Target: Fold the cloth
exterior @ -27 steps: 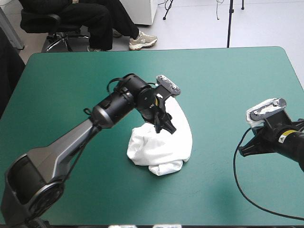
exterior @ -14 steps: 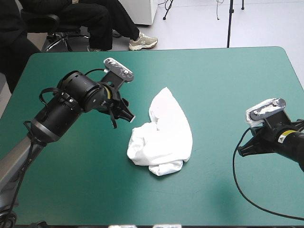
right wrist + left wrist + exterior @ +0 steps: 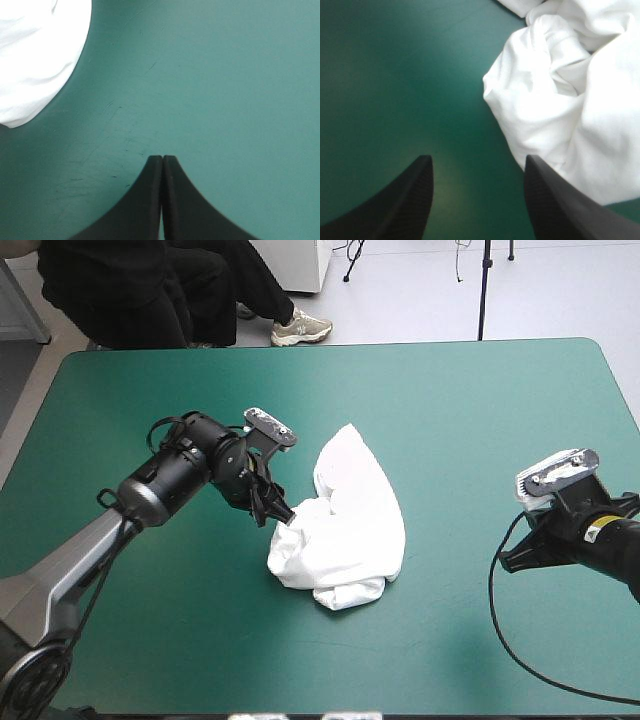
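Now getting ready to grab, not folding yet. Has the right hand (image 3: 163, 158) closed on nothing, well apart from the T-shirt (image 3: 350, 530). Holds the left hand (image 3: 477, 161) open, well above the table beside that white crumpled heap in the middle of the worktop (image 3: 480, 420). Next, must slide onto an edge, then squeeze.

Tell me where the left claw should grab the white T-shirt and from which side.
Pinch the bulging fold on the left edge of the crumpled white T-shirt, coming in low from the table's left. That fold stands off the teal-green cover and faces the open black-fingered left claw beside it; the smooth far lobe looks harder to pinch.
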